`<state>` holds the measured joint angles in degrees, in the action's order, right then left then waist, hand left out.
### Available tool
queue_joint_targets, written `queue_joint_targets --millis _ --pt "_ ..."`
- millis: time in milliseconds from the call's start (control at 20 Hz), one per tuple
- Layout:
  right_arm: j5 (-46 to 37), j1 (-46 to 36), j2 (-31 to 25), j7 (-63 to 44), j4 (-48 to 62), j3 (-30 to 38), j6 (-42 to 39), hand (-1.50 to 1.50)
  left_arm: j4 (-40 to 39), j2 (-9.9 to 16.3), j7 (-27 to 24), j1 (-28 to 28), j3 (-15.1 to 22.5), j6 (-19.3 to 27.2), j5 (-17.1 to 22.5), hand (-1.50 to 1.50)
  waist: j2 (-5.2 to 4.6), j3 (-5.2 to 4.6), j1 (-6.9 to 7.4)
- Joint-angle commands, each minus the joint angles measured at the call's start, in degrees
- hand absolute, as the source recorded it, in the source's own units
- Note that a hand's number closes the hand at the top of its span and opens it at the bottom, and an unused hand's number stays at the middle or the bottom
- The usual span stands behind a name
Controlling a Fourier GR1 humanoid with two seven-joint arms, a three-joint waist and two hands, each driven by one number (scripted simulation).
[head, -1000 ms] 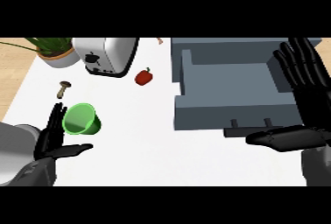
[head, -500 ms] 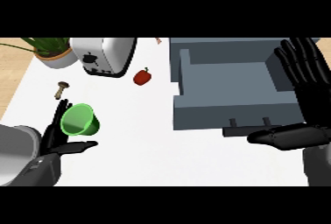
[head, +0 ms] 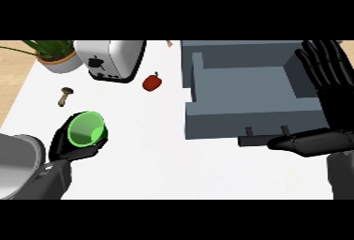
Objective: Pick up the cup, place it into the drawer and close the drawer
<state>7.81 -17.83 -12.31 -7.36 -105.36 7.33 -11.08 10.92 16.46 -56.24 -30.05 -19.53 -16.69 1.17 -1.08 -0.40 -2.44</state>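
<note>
Your left hand (head: 75, 146) is curled round the bright green plastic cup (head: 85, 130) at about 8 o'clock on the white tabletop (head: 173, 168). The cup is tipped so its open mouth faces up at you; whether its base touches the surface cannot be told. Your right hand (head: 330, 93) stands open at 3 o'clock, fingers straight, along the right wall of the open grey box-shaped drawer (head: 239, 122); its thumb lies by the drawer's front edge near the handle.

The drawer is well apart from the cup, toward 2 o'clock, so you have a long carry across. In my judgement the main risk is the drawer's left wall: come in low and the tipped cup could knock against it instead of clearing into the cavity. The small red bell pepper (head: 152, 82) sits just beside the drawer's left side, near your likely path, and could get swept. The silver toaster (head: 110, 60), the brown mushroom (head: 65, 95) and the potted plant (head: 55, 56) lie toward 11 o'clock, out of the way unless you swing wide.
</note>
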Motion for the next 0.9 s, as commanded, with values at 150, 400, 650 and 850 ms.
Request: queue_joint_targets --millis 150,400,650,850 --pt "-0.44 1.52 0.63 0.36 -1.31 -0.33 0.36 -1.50 2.91 -1.55 -12.48 1.12 -1.17 12.52 -0.81 1.50 0.16 0.08 0.10" --pt "2.21 1.35 -2.00 1.67 0.67 2.71 -2.39 -1.50 3.84 -3.23 -12.71 -2.44 -3.69 5.64 2.50 1.50 0.14 0.13 0.16" --pt "-0.51 -0.40 0.27 -0.67 -0.31 0.78 1.39 -1.50 7.09 -8.53 -15.01 -0.56 -2.99 5.58 2.99 1.50 0.78 0.27 1.77" --pt "-0.10 4.32 -0.33 -1.02 -3.42 0.41 -0.37 -1.50 11.26 -8.60 -9.68 -4.81 -0.31 3.97 1.89 1.50 1.21 0.37 1.68"
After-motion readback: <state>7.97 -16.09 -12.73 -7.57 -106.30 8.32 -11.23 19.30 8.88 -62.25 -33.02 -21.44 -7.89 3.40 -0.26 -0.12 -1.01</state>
